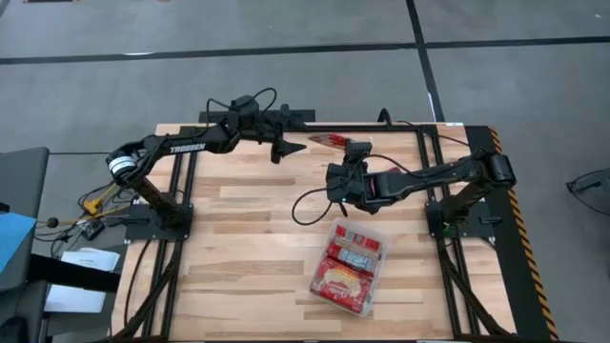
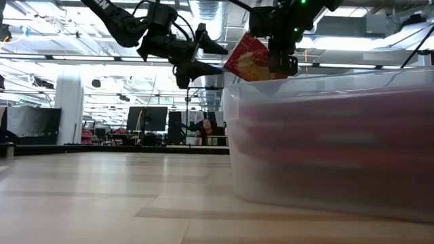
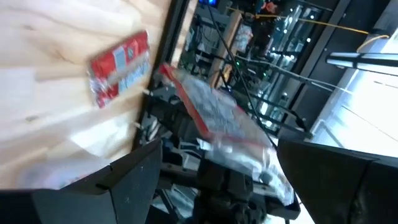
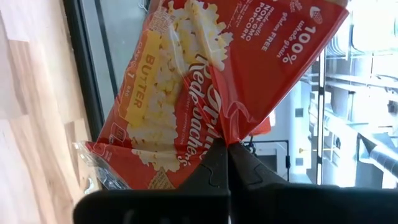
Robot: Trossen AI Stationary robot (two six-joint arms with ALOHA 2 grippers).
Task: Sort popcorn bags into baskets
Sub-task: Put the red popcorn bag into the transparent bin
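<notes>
One red butter popcorn bag (image 4: pixel 205 93) pinched by R gripper (image 4: pixel 227 163).

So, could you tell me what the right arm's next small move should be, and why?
Probably hold it out to the left pincer: the right pincer is shut on a red butter popcorn bag held above the table, while the left pincer waits open.

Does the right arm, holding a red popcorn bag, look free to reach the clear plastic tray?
Probably yes. The right gripper, shut on the red popcorn bag, hangs above the table beside the clear plastic tray; nothing lies between, and the left gripper waits farther off.
</notes>
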